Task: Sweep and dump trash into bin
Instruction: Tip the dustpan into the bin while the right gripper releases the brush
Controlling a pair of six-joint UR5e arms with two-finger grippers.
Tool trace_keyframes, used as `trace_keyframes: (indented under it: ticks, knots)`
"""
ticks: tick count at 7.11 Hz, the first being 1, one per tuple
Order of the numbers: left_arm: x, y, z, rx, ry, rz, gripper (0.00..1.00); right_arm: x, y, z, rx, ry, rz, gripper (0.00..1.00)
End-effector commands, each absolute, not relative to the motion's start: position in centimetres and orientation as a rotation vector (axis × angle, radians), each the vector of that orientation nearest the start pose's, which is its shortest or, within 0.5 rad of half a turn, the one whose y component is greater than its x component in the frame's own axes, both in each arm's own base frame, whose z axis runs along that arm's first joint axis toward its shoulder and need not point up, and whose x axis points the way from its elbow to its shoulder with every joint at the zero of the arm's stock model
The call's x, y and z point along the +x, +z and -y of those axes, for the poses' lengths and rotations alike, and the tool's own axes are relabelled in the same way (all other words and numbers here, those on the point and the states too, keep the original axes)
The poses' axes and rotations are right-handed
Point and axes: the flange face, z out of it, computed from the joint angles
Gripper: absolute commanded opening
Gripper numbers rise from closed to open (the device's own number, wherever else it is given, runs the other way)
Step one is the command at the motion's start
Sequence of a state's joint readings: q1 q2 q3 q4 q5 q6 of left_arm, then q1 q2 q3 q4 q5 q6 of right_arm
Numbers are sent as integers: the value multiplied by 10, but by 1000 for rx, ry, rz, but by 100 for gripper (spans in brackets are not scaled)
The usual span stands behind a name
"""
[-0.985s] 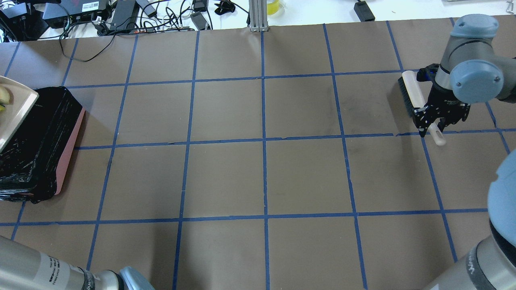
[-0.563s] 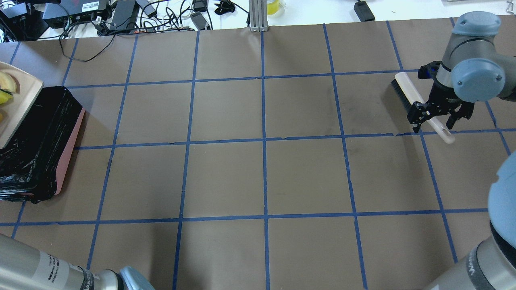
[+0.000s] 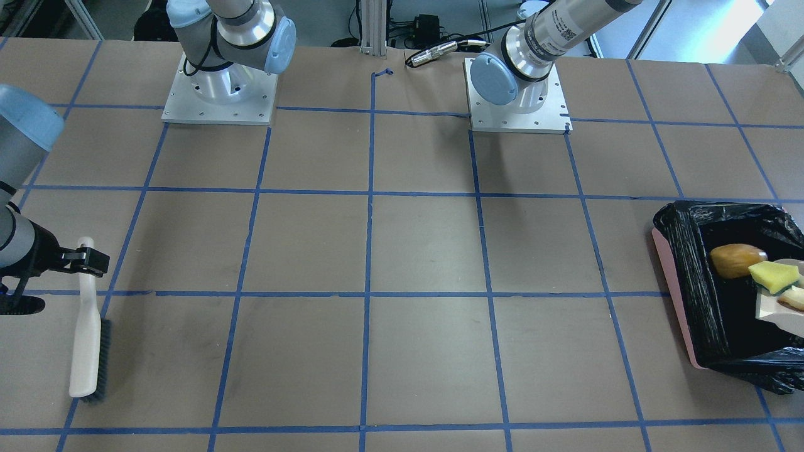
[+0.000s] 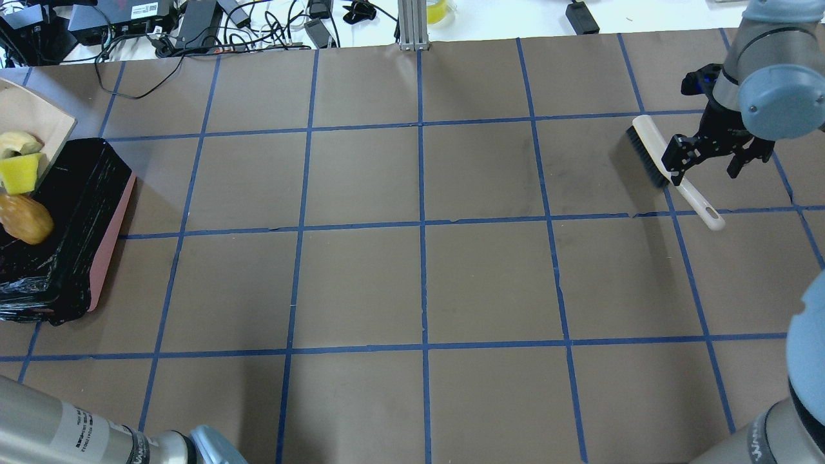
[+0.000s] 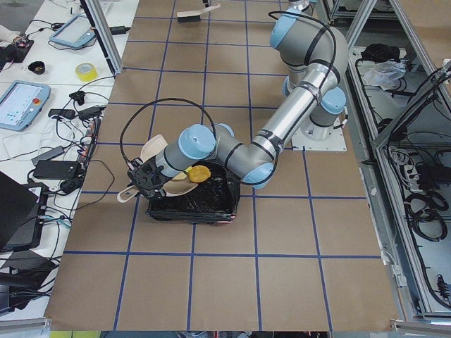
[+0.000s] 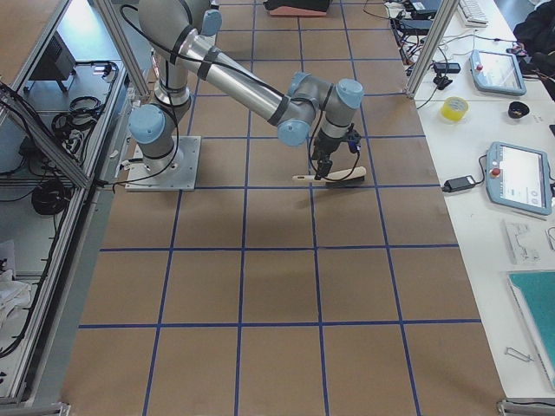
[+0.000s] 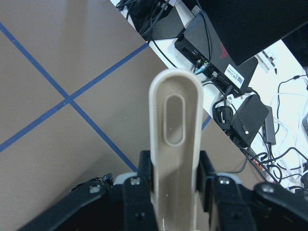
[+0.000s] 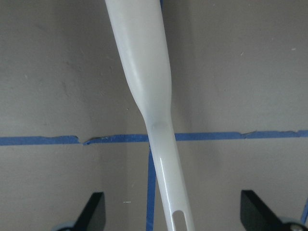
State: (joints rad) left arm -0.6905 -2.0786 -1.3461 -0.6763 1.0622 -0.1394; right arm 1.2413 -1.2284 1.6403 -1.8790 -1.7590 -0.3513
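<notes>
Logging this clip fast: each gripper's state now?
Left gripper: shut on the dustpan handle.
Right gripper: open over the brush, not holding it.

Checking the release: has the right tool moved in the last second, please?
Yes. The right tool shifted up the overhead view, away from the blue line under the brush.

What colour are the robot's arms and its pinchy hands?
The left arm and right arm are silver tubes with round pale-blue joint caps; the left one wears a black-and-white label. The left gripper and right gripper are black, two fingers each.

pink bin (image 4: 111, 245), black liner (image 4: 71, 212), cream brush (image 4: 648, 138), blue-gridded brown table (image 4: 361, 283)
</notes>
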Motion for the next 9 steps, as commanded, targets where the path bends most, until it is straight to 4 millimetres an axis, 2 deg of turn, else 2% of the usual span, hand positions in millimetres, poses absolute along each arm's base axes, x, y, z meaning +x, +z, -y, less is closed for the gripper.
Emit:
trace_keyframes:
  ticks: [1,2,3,4,5,6,7,8,9]
  knots:
    - [439,416,592,-1175,-1337,-2920,0,-46,400,591,-108,104,-3294,100]
    - [440,420,591,-1126,-1376,-2902,0,-28,460,575,-112,0,-3253,100]
    - [440,424,591,-1075,-1422,-2870,0,-16,496,562,-116,-21,-3242,100]
    - [439,429,590,-1052,-1441,-2858,0,7,515,557,-110,-56,-3246,100]
    - [437,435,590,-970,-1510,-2814,0,47,534,545,-54,-107,-3248,100]
    - [428,442,589,-906,-1595,-2835,0,87,543,533,-22,-148,-3250,100]
    - [424,446,587,-919,-1595,-2831,0,104,541,527,-32,-144,-3239,100]
    - [421,448,587,-912,-1593,-2829,0,112,539,520,31,-126,-3216,100]
    - [403,463,596,-917,-1574,-2800,0,120,532,517,99,-114,-3155,100]
